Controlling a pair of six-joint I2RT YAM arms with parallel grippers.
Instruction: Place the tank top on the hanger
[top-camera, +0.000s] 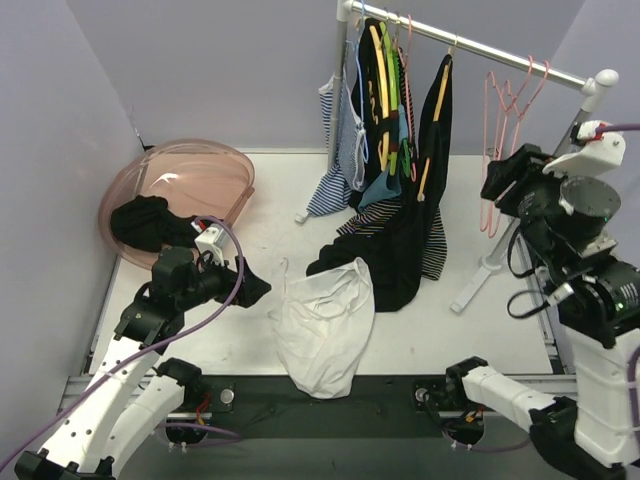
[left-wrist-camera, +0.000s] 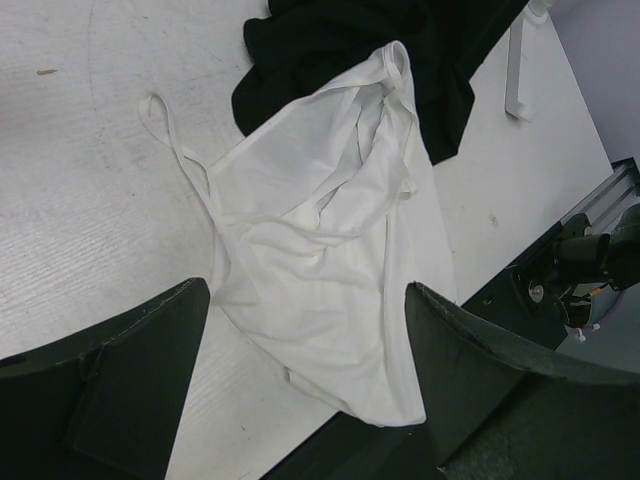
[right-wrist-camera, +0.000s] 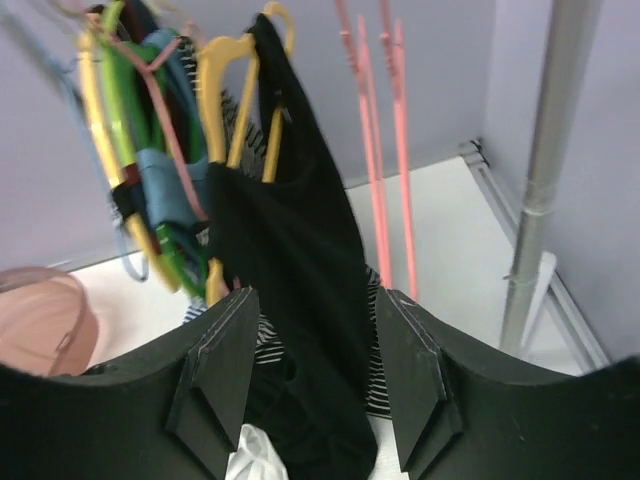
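The white table (top-camera: 262, 235) carries the tank top (top-camera: 325, 325), which lies crumpled near the front edge with its hem over the dark front strip and one thin strap loose to the left. Its upper edge touches the black garment (top-camera: 395, 265), whose lower end pools on the table. A pink tub (top-camera: 215, 160) sits at the far left, and the rack's foot (top-camera: 478, 283) stands at the right.

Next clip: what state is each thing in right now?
tank top: lying crumpled on the table, unhung.
pink hangers: hanging bare on the rail.
black garment: hung on a yellow hanger, hem resting on the table.
left gripper: open, pointed at the tank top.
right gripper: open, raised, facing the hung clothes.
pink tub: holds a dark cloth.
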